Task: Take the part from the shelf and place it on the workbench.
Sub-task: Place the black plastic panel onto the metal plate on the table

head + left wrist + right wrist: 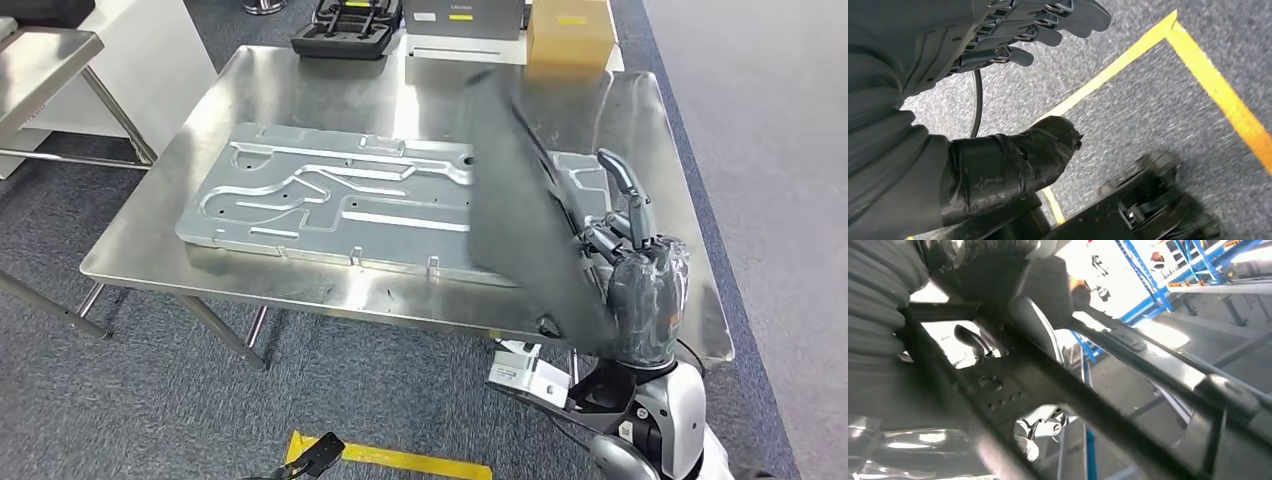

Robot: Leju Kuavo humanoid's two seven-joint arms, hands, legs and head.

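Observation:
My right hand (640, 270) grips a dark flat panel part (520, 210) by its lower edge. The part stands steeply tilted on edge over the right side of the steel workbench (300, 85). It leans over the right end of a large machined aluminium plate (330, 200) lying on the bench. Up close in the right wrist view, the part (1048, 385) shows as a dark bar with small holes beside the hand's ribbed cover (883, 290). My left hand (948, 75) hangs over grey carpet with its fingers apart and nothing in it.
Behind the bench stand a black case (345, 25), a grey box (465, 20) and a cardboard box (570, 30). A white table (50, 60) sits at the far left. Yellow floor tape (400, 458) runs in front of me. Blue racks (1158, 285) stand behind.

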